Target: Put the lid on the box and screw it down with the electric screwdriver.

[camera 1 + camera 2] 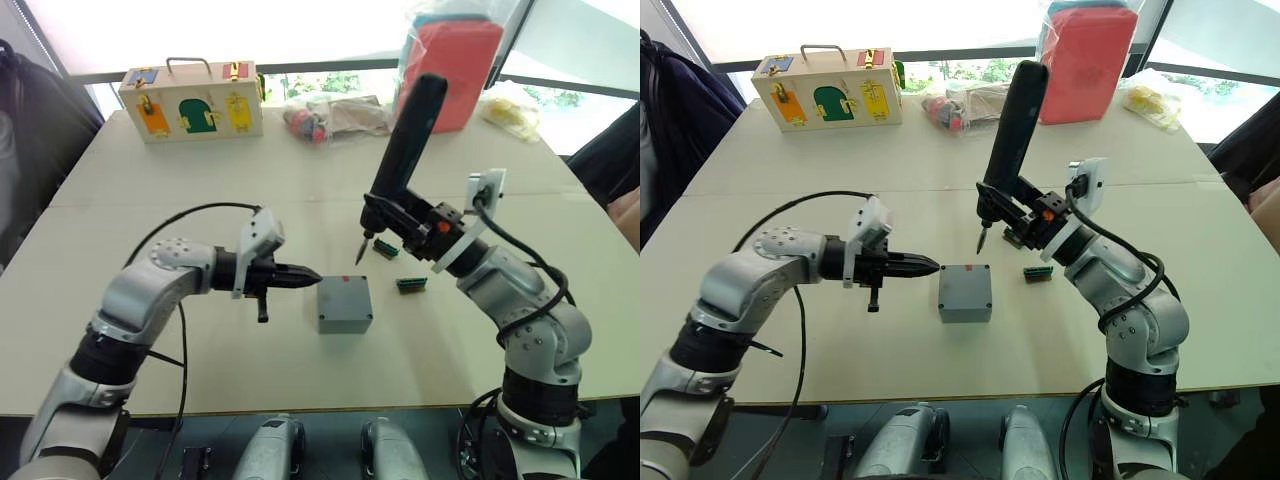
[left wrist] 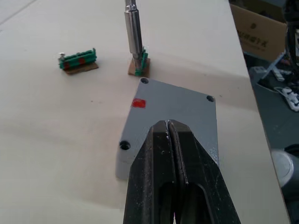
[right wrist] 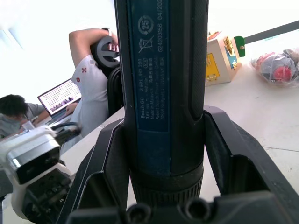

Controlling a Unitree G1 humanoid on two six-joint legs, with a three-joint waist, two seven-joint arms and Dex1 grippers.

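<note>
The small grey box (image 1: 345,308) stands mid-table. Its top is a flat closed face with corner screw holes (image 2: 124,145) and a small red mark (image 2: 138,103); I cannot tell the lid apart from the box. My left gripper (image 1: 312,274) is shut and empty, level with the box's left side, its tips just over the near edge in the left wrist view. My right gripper (image 1: 400,215) is shut on the electric screwdriver (image 1: 408,130), held upright and leaning back. Its thin bit (image 1: 359,252) points down at the table just behind the box.
Two small green pieces (image 1: 386,248) (image 1: 411,285) lie right of the box. At the far edge stand a wooden box with coloured doors (image 1: 190,100), plastic bags (image 1: 330,115) and a red pack (image 1: 450,70). A person (image 3: 93,79) sits beyond the table.
</note>
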